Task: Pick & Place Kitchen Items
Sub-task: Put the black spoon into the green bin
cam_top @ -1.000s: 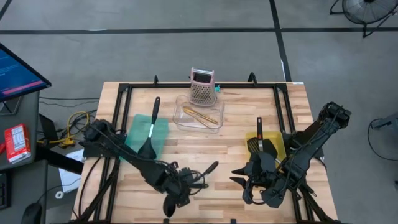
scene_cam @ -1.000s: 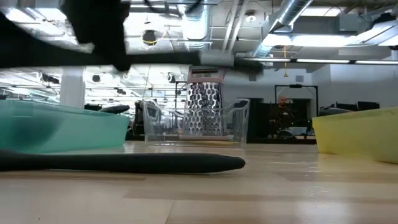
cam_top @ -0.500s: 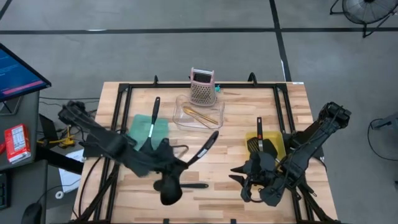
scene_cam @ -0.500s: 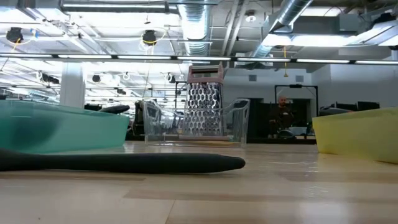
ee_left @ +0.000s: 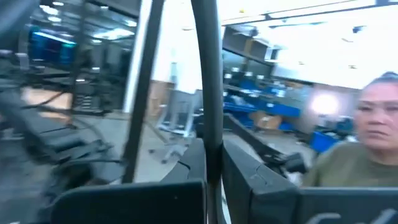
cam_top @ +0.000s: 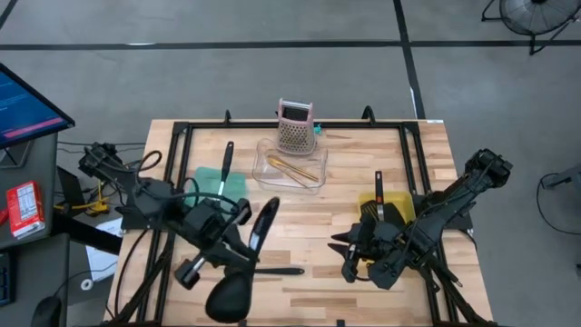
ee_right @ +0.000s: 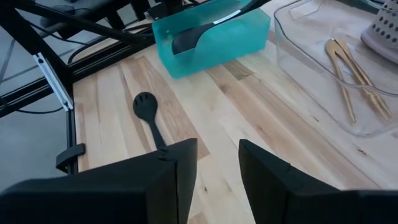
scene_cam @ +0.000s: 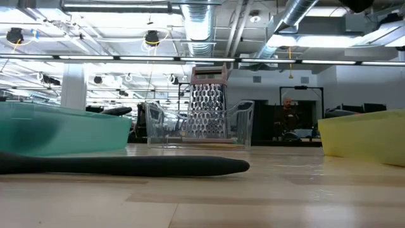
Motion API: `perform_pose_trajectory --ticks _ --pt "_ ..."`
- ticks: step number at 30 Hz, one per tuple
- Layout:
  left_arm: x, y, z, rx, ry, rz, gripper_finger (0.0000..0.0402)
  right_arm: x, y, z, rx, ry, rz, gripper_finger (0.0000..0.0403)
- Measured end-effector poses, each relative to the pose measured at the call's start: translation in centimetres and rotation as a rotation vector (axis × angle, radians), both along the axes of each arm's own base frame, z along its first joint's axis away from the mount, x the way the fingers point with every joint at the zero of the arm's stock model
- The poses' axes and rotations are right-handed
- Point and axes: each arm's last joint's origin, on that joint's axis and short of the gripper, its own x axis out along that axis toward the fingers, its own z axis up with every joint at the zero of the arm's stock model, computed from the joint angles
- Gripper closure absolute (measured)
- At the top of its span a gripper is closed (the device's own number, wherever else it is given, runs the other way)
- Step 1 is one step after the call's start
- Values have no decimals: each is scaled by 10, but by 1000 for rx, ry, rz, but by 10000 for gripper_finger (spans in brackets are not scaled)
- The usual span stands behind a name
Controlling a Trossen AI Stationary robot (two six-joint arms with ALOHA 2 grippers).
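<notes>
Two dark fingers point(ee_left: 244, 182) of the left gripper point(cam_top: 245, 229) are pressed together on the handle of a black ladle point(cam_top: 229, 292), held above the wood on the near-left side of the clear tray point(cam_top: 269, 175). The ladle is matte black, with a long thin handle and a deep round bowl. Seen from above, the handle slants up toward the clear tray and the bowl hangs away from it.

The left wrist view shows what the overhead view cannot: the handle passes straight up between the closed fingers, and a person point(ee_left: 364, 149) stands in the room behind.

On the table partly beneath the held ladle lies a black spoon point(cam_top: 277, 270). Only the right wrist view shows its pierced round head point(ee_right: 145, 104). The low view shows just a long dark shape point(scene_cam: 126, 166).

Thin golden sticks point(cam_top: 295, 170) lie inside the clear tray, with the pink grater point(cam_top: 297, 125) touching its far edge. The teal bin point(cam_top: 238, 193) to the tray's left holds a black utensil point(cam_top: 221, 186). The yellow bin point(cam_top: 406, 216) to its right holds a red-marked turner point(cam_top: 378, 198).

The right gripper point(cam_top: 343, 256) waits near the yellow bin with its fingers point(ee_right: 180, 163) apart and nothing between them.
</notes>
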Motion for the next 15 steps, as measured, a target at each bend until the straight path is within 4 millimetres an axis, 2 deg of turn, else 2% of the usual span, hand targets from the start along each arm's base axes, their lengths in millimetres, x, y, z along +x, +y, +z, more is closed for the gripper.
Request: perform_pose_trajectory --ticks 6,15 --pt "-1 -1 5 7 -70 -148 397 -1 1 0 6 -5 5 285" --pt "-18 -4 27 -15 -358 -478 396 -3 4 1 9 -7 16 285"
